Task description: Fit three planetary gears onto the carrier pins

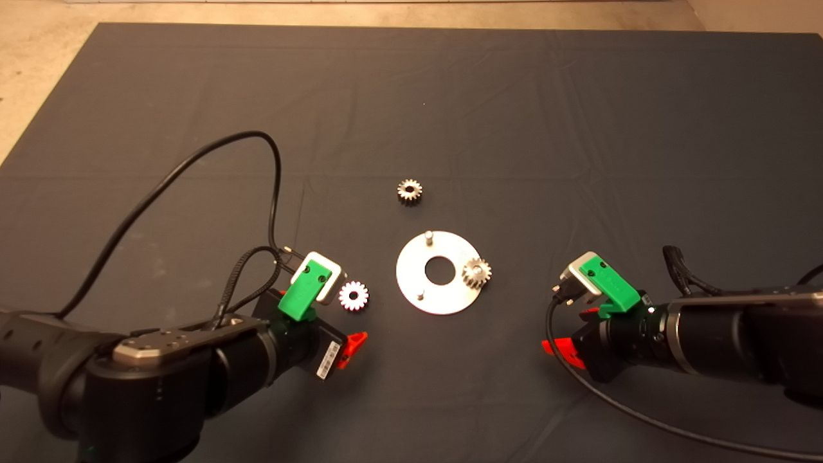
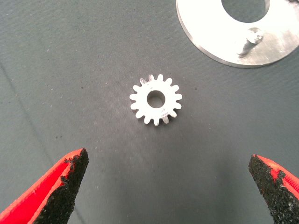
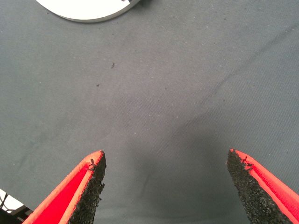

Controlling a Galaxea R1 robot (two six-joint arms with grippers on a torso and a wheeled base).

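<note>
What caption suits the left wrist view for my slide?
Open left hand poised over a loose gear beside the carrier disc.

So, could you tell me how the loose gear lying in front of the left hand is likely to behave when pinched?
The gear looks like solid metal, so probably stiff and heavy for its size. It lies flat on the mat, so rolling seems unlikely. Its toothed rim may slip or twist between the left hand pads.
</note>
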